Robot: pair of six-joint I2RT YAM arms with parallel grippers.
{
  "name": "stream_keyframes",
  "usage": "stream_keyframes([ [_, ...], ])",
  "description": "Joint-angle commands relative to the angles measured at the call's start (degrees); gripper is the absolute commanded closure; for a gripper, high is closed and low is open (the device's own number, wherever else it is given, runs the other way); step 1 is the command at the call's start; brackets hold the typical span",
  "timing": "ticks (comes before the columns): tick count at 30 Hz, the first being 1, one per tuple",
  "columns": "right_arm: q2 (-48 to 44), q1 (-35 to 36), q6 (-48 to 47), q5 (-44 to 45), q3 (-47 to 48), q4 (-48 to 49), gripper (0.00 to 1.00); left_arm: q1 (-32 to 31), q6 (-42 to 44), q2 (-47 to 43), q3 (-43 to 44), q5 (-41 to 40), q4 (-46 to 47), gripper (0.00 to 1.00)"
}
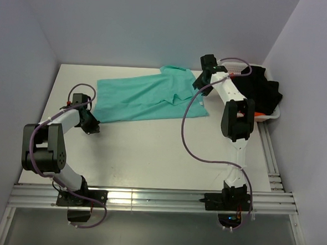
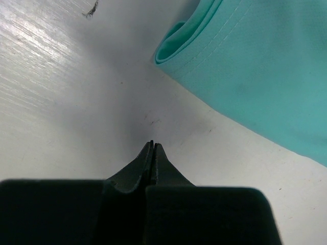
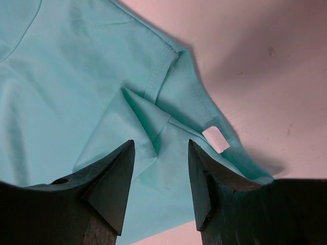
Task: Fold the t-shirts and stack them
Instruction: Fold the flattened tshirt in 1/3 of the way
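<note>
A teal t-shirt [image 1: 148, 97] lies spread on the white table [image 1: 151, 149], partly folded at its right end. My left gripper [image 1: 91, 126] is shut and empty, on the table just off the shirt's lower left corner [image 2: 173, 46]. My right gripper [image 1: 202, 86] is open and hovers over the shirt's right end, its jaws either side of a creased sleeve fold [image 3: 153, 127] with a white label [image 3: 215, 139]. A heap of black shirts [image 1: 260, 92] fills a white basket [image 1: 270, 116] at the far right.
Grey walls close in the table on the left, back and right. A purple cable [image 1: 187, 140] loops from the right arm over the table's middle. Metal rails [image 1: 148, 198] run along the near edge.
</note>
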Motion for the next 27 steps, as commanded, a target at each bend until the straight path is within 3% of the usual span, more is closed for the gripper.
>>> stream_keyframes([
  [1, -1.1, 0.5, -0.9, 1.9, 0.8, 0.6, 0.47, 0.2, -0.4, -0.8, -0.9, 0.9, 1.4, 1.0],
  [10, 1.7, 1.0, -0.4, 0.5, 4.6, -0.7, 0.51, 0.2, -0.7, -0.6, -1.9, 1.1, 2.2, 1.0],
  [27, 3.3, 3.0, 0.6, 0.1, 2.3, -0.7, 0.54, 0.2, -1.2, 0.1, -2.3, 1.3, 3.1, 1.0],
])
